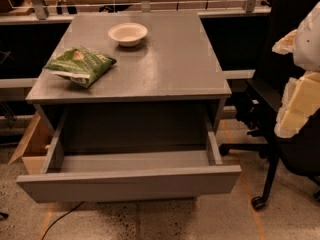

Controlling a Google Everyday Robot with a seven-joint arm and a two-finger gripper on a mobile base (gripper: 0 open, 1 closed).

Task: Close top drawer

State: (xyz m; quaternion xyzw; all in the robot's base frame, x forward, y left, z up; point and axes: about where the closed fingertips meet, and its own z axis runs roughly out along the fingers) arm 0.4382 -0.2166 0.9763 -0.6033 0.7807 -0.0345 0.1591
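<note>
The top drawer (130,184) of the grey cabinet (165,79) is pulled far out toward me. Its wide flat grey front panel has no handle, and its low side walls (213,146) run back to the cabinet. The inside of the drawer looks empty. My gripper (296,106) shows as white and cream parts at the right edge of the camera view. It is held in the air to the right of the cabinet, above the level of the drawer front, and touches nothing.
A white bowl (128,34) and a green snack bag (80,65) lie on the cabinet top. A black office chair (270,129) stands close on the right. A cardboard box (31,146) sits on the left and a cable (62,219) runs over the speckled floor.
</note>
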